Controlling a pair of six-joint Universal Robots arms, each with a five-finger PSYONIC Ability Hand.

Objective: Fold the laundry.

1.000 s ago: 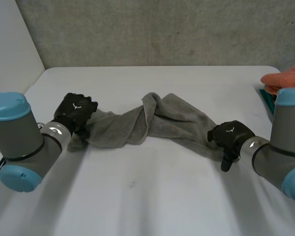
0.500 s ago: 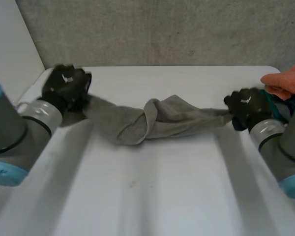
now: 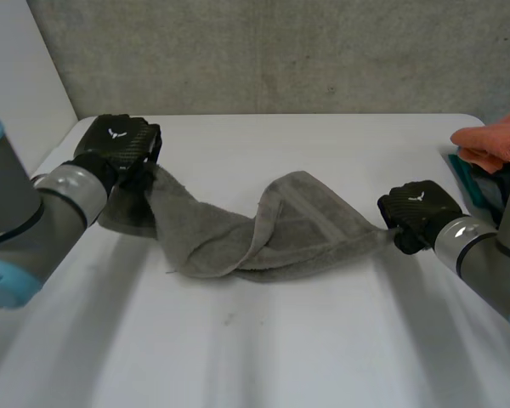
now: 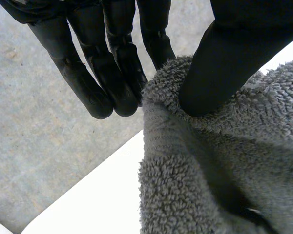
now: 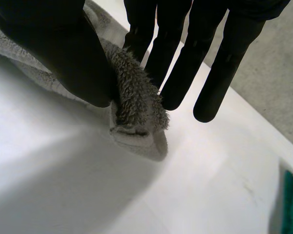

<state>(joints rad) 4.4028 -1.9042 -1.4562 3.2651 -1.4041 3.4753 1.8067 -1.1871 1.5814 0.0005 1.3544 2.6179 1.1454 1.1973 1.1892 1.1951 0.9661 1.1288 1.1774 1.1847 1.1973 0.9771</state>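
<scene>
You have the left hand (image 3: 117, 150) and the right hand (image 3: 418, 214) each pinching one end of the grey towel (image 3: 302, 219), its twisted long axis sagging between them.

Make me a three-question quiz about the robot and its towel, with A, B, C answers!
1. What is the left robot hand doing?
A. pinching the towel
B. lying flat
C. holding a cup

2. What colour is the towel?
A. red
B. grey
C. yellow

3. Where is the orange cloth?
A. under the left robot hand
B. on the towel
C. beyond the right robot hand, at the table edge

Answers: A, its thumb and fingers squeeze the towel's end; B, the towel is grey in every view; C, the orange cloth sits far right.
</scene>
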